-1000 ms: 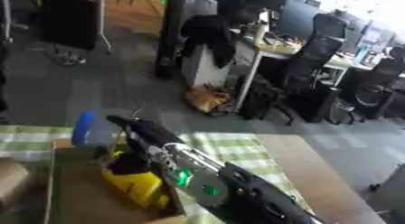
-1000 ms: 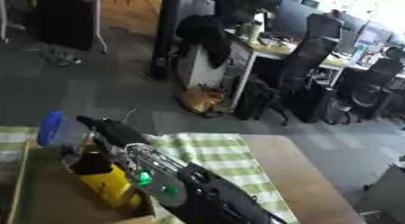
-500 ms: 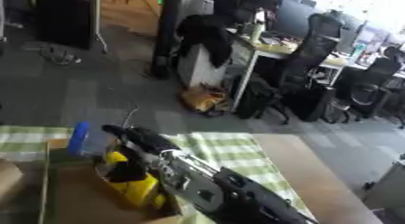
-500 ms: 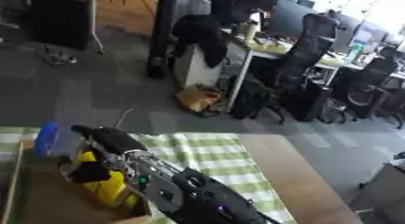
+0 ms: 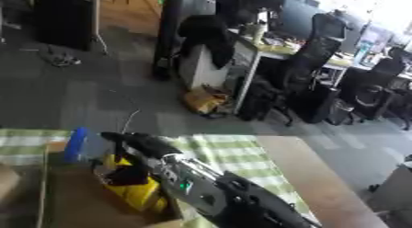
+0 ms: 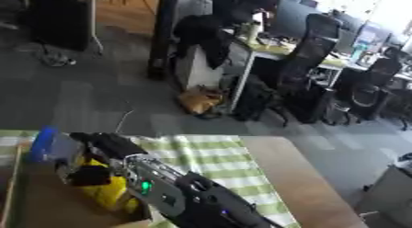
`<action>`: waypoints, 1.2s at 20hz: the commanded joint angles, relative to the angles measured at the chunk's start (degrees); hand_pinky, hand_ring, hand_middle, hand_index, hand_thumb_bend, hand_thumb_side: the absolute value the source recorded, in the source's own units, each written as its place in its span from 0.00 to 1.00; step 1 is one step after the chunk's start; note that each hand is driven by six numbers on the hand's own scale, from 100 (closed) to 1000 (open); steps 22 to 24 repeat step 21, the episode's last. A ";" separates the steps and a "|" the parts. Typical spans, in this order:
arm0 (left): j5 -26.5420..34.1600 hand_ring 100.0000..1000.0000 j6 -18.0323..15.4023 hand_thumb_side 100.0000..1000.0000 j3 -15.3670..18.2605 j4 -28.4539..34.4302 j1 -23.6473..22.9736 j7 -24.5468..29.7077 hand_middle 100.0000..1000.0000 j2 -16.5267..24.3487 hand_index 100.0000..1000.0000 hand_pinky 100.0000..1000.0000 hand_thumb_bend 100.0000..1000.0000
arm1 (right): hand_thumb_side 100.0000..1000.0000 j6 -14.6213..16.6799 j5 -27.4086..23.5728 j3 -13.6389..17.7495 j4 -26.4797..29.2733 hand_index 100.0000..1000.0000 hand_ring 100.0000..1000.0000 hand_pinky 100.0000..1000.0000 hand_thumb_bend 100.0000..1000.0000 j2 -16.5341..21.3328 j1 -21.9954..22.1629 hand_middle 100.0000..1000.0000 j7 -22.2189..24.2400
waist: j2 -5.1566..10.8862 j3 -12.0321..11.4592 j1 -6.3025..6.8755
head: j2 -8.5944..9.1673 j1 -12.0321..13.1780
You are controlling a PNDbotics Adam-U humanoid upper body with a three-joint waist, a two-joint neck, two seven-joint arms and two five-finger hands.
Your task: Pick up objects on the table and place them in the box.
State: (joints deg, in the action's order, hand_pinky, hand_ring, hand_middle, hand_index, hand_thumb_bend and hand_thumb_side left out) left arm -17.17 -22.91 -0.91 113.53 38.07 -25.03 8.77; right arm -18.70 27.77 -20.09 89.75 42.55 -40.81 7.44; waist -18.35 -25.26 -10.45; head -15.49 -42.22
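Box (image 5: pixel 48 195): cardboard, open-topped, at the near left of the table, cut off by the bottom edge of both views. Its far wall, left wall and right wall show; most of the floor is in blur.

Blue object (image 5: pixel 77 143): upright, narrow, at the box's far left corner. Whether it is inside the box or just behind the wall, I cannot tell. It has come down toward the box with the right hand since a second ago.

Yellow object (image 5: pixel 138 191): lies inside the box, against the right wall. It sits where it sat a second ago. Judgement: this item counts as delivered.

Right hand (image 5: pixel 133 142): black, reaching in over the box from the right, above the yellow object. A second ago it was in much the same place; the whole picture has tilted and slid, but most of the apparent shift is the hand's own, moving down. Whether the fingers are spread, curled or closed on anything, I cannot tell; they merge into a dark mass over the yellow. Judgement: a release or a withdrawal is in hand, but neither is confirmed.

Green-checked cloth (image 6: pixel 213 158): covers the table right of the box; nothing to collect shows on the visible part.

Left hand: in neither view.
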 commanded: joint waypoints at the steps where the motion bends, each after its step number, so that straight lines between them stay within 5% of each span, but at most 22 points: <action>1: -0.18 0.95 -0.11 1.00 -0.05 1.07 0.48 -0.12 0.90 0.42 0.96 0.91 0.00 | 1.00 1.53 -2.53 1.00 1.59 0.84 0.88 0.74 0.00 2.22 -0.64 0.83 1.89 | 1.49 0.37 0.88 | -0.10 -0.21; 6: -0.19 0.95 -0.13 1.00 -0.04 1.07 0.41 -0.12 0.90 0.42 0.96 0.91 0.00 | 1.00 3.50 -4.74 1.36 2.83 0.95 1.00 0.90 0.00 2.89 -0.67 0.97 4.77 | 1.75 0.79 1.06 | -0.21 -0.15; 16: -0.33 0.95 -0.08 1.00 0.33 1.07 0.04 -0.47 0.90 0.52 0.96 0.92 0.00 | 1.00 3.13 -7.94 2.49 5.79 1.00 1.00 0.89 0.00 3.34 -0.62 1.00 6.10 | 2.19 2.13 1.58 | -1.09 0.13; 18: -0.48 0.95 0.05 1.00 0.56 1.07 -0.26 -0.71 0.90 0.66 0.96 0.92 0.00 | 1.00 2.58 -11.29 3.42 8.64 1.00 1.00 0.88 0.00 3.86 -0.69 1.00 4.86 | 2.40 2.98 1.92 | -1.18 1.23; 21: -1.25 0.95 0.64 1.00 1.75 1.07 -1.33 -1.92 0.91 1.75 0.96 0.92 0.00 | 1.00 2.86 -18.71 7.06 18.20 0.99 0.99 0.86 0.00 6.07 0.30 1.00 0.10 | 3.37 5.40 2.96 | -1.50 6.44; 24: -1.25 0.95 0.64 1.00 1.75 1.07 -1.33 -1.92 0.91 1.75 0.96 0.92 0.00 | 1.00 2.86 -18.71 7.06 18.20 0.99 0.99 0.86 0.00 6.07 0.30 1.00 0.10 | 3.37 5.40 2.96 | -1.50 6.44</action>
